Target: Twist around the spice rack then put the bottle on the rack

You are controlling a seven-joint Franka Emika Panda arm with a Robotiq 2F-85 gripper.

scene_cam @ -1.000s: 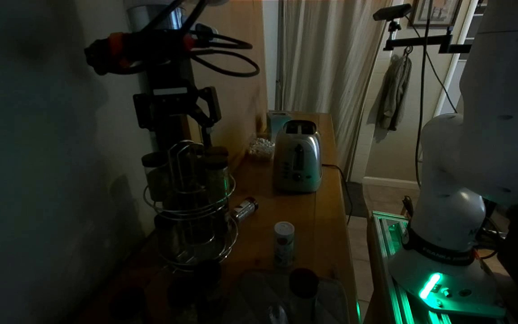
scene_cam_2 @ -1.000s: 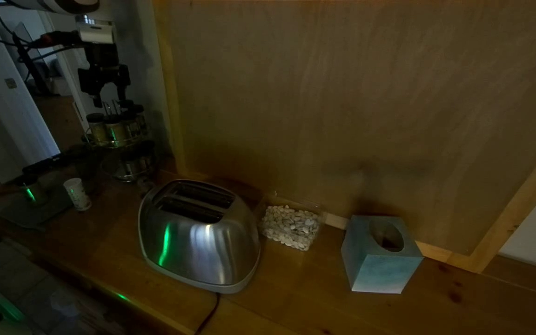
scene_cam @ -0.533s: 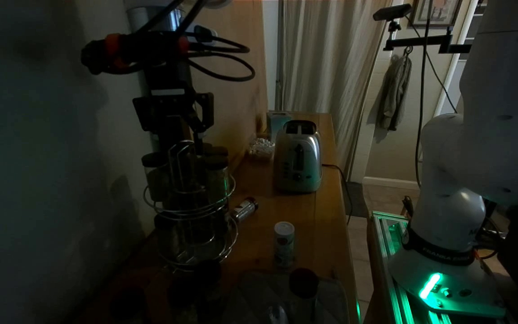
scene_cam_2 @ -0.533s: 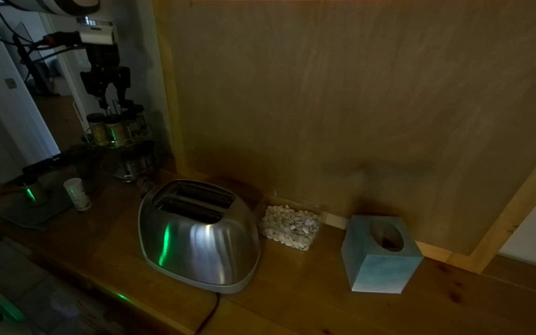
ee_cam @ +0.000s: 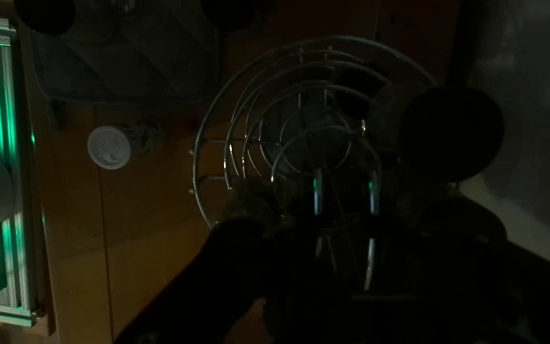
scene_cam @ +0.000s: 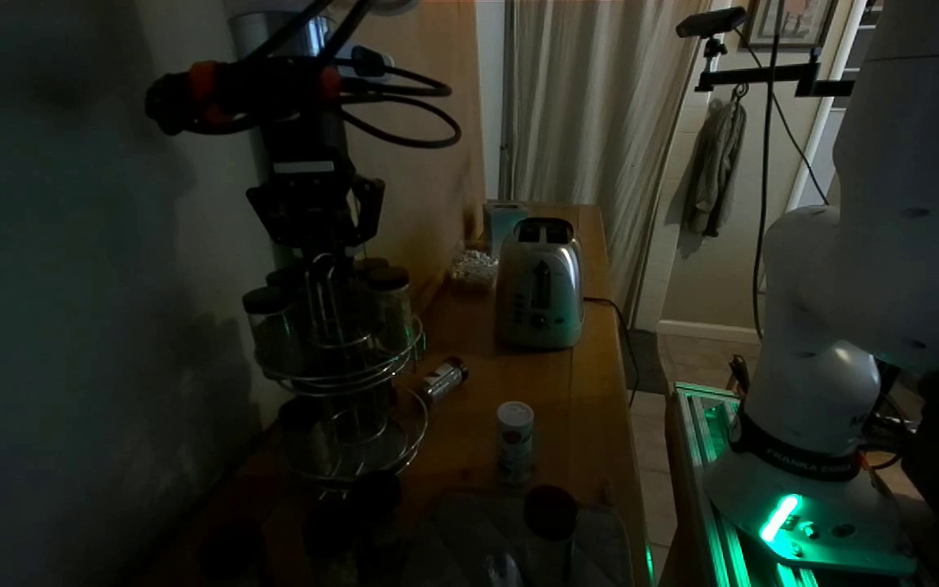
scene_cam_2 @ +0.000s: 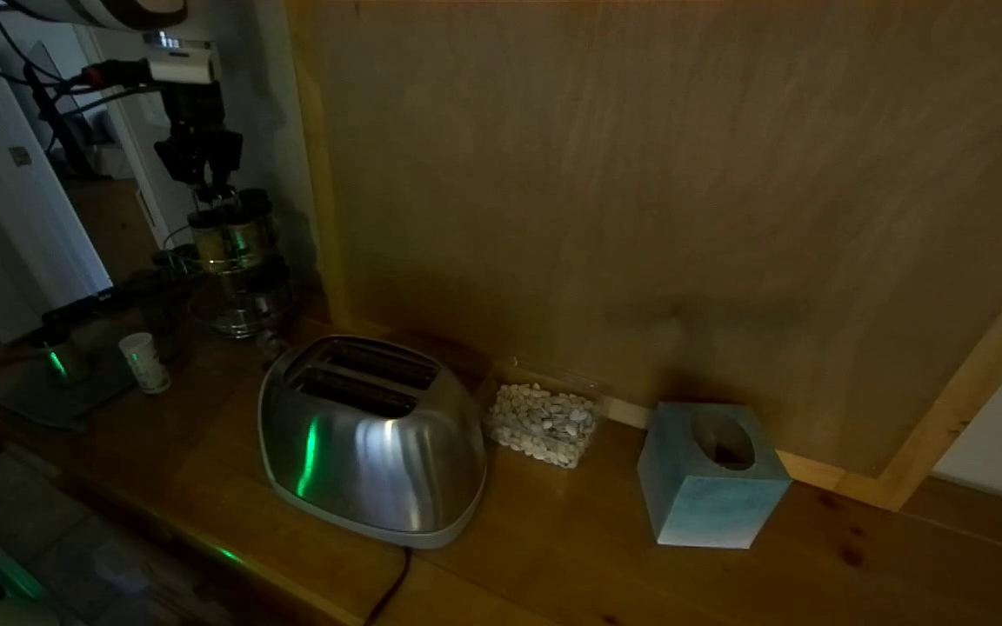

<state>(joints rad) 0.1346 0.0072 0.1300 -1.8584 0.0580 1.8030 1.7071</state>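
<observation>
The spice rack (scene_cam: 355,381), a tiered round wire carousel holding dark-lidded jars, stands by the wall in both exterior views. My gripper (scene_cam: 329,249) is over its top, tips at the wire handle. In the wrist view the handle (ee_cam: 318,191) shows as two bright wires at the gripper (ee_cam: 344,227). The jaws stand partly narrowed there; it is too dark to tell whether they press on the handle. The bottle (scene_cam: 514,440), pale with a white cap, stands upright on the counter beside the rack, apart from the gripper; its cap faces up in the wrist view (ee_cam: 109,147).
A dark-lidded jar (scene_cam: 441,379) lies on its side near the rack. Behind stand a silver toaster (scene_cam_2: 370,435), a tray of pebbles (scene_cam_2: 544,422) and a tissue box (scene_cam_2: 714,474). A dark-lidded jar (scene_cam: 549,514) is on a quilted mat (ee_cam: 127,71). The wall is close to the rack.
My gripper's jaws have narrowed at the handle and moved slightly towards the wall side. The rack has turned a little, with its jars and handle shifted. The bottle has stayed in place.
</observation>
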